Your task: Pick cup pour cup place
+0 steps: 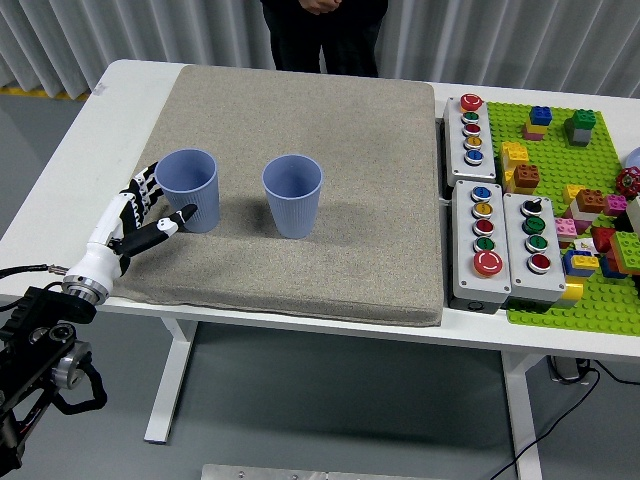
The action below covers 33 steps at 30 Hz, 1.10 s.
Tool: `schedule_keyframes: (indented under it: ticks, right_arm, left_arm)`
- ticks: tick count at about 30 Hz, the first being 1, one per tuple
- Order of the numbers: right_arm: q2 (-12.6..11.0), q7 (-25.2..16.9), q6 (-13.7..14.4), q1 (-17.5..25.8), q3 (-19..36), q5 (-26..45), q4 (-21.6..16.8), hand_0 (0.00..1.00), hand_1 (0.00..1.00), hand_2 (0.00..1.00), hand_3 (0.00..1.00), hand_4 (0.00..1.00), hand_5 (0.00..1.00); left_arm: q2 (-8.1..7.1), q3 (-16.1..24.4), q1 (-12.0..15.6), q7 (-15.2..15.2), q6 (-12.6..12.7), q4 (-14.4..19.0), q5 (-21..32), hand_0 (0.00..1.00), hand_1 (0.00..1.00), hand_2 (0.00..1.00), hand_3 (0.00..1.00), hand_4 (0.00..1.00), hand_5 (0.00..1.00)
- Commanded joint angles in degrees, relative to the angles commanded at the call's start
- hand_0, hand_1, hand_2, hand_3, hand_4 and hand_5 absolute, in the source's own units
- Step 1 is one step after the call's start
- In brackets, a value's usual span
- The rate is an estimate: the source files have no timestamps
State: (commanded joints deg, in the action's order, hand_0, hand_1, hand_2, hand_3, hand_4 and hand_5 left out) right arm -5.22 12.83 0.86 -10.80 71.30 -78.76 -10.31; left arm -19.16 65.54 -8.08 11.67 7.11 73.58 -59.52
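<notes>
Left hand: fingers spread, holding nothing, thumb just beside the near cup's base.
Left blue cup: upright on the grey mat, immediately right of the hand.
Second blue cup: upright, further right.

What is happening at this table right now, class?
The robot's left hand is open beside the left blue cup on the grey mat, fingers spread, not yet gripping it. A second blue cup stands upright to its right, untouched. A person stands at the far side, handling nothing on the table.
</notes>
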Motion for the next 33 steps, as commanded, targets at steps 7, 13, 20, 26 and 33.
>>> schedule_keyframes:
  ticks: [7, 13, 20, 26, 33]
  right_arm:
    - [-0.01, -0.01, 0.03, -0.07, -0.03, 0.04, 0.00, 0.688, 0.657, 0.578, 0.583, 0.002, 0.016]
    - [-0.02, -0.04, 0.08, -0.20, -0.07, 0.19, 0.00, 0.688, 0.657, 0.579, 0.583, 0.002, 0.013]
    - [-0.07, -0.07, 0.11, -0.23, -0.29, 0.49, 0.00, 0.688, 0.657, 0.578, 0.583, 0.002, 0.011]
    - [-0.11, -0.07, 0.08, -0.24, -0.29, 0.42, 0.00, 0.688, 0.657, 0.578, 0.582, 0.002, 0.010]
    - [-0.13, -0.05, 0.07, -0.32, -0.42, 0.56, 0.00, 0.688, 0.657, 0.577, 0.582, 0.002, 0.010]
  left_arm:
    - [0.35, -0.34, -0.14, 0.00, 0.10, -0.54, -0.35, 0.998, 0.959, 0.998, 0.998, 0.896, 0.291]
    - [1.13, -0.67, -1.09, 0.05, 0.30, -1.88, -0.47, 0.998, 0.959, 0.998, 0.998, 0.896, 0.295]
    - [1.53, -1.22, -1.81, -0.01, 0.48, -2.64, 1.43, 0.998, 0.958, 0.998, 0.998, 0.900, 0.391]
    - [1.56, -1.44, -1.99, -0.03, 0.45, -2.74, 1.09, 0.998, 0.957, 0.998, 0.998, 0.943, 0.557]
    - [1.64, -1.78, -2.21, -0.27, 0.53, -2.83, 0.34, 0.998, 0.957, 0.998, 0.998, 0.948, 0.540]
